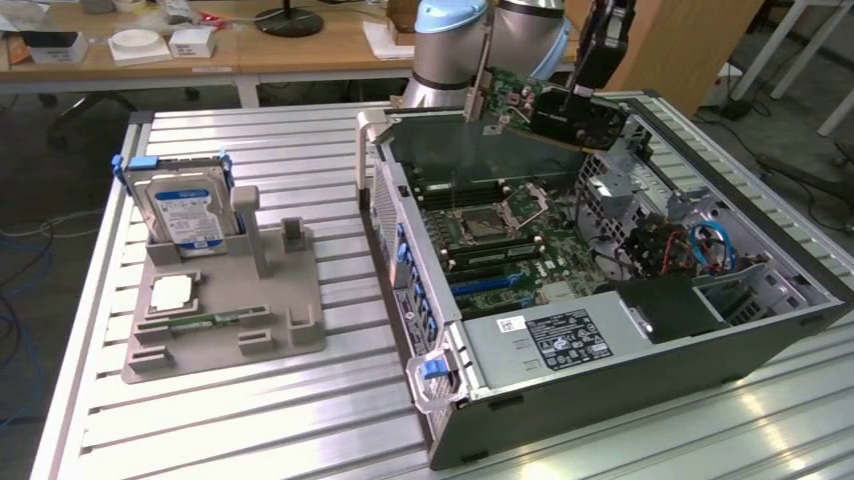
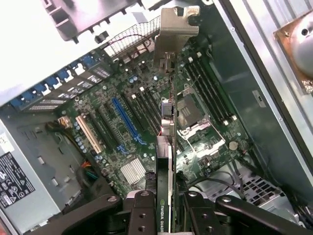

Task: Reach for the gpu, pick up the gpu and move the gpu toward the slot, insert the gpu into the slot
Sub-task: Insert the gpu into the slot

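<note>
On a ribbed metal table (image 1: 240, 420) before wooden desks (image 1: 307, 55), an open case (image 1: 641, 380) lies on its side, and the gripper (image 1: 583, 95), jaws partly closed, clamps the gpu (image 1: 561, 115) above its far end, while the wrist view shows it edge-on over the green motherboard (image 2: 112, 147), apart from the blue slot (image 2: 126, 120).

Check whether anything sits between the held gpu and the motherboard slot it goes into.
Nothing visible does. The gripper holds the gpu in the air above the open case. The slot on the motherboard lies bare, with no card or cable over it in the wrist view.
</note>
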`<state>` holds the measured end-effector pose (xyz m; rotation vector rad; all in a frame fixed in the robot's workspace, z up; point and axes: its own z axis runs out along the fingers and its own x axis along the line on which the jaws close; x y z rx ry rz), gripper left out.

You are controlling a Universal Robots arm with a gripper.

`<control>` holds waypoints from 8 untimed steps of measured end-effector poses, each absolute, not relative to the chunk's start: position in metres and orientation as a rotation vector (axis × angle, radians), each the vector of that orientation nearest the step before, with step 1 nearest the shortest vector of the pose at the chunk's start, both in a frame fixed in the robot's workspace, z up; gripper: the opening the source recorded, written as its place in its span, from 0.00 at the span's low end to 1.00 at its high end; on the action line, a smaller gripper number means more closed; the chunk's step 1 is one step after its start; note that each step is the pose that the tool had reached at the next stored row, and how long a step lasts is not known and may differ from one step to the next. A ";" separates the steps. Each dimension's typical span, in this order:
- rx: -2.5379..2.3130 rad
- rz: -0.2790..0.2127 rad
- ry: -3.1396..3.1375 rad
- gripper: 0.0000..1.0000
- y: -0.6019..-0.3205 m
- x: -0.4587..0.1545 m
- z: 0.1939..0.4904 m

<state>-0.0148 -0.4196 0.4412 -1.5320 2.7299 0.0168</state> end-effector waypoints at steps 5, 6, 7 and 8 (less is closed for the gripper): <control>-1.564 0.017 2.709 0.26 -0.423 -0.015 0.435; -1.570 0.017 2.706 0.26 -0.423 -0.015 0.433; -1.577 0.017 2.702 0.26 -0.424 -0.015 0.432; -1.589 0.017 2.695 0.26 -0.424 -0.015 0.430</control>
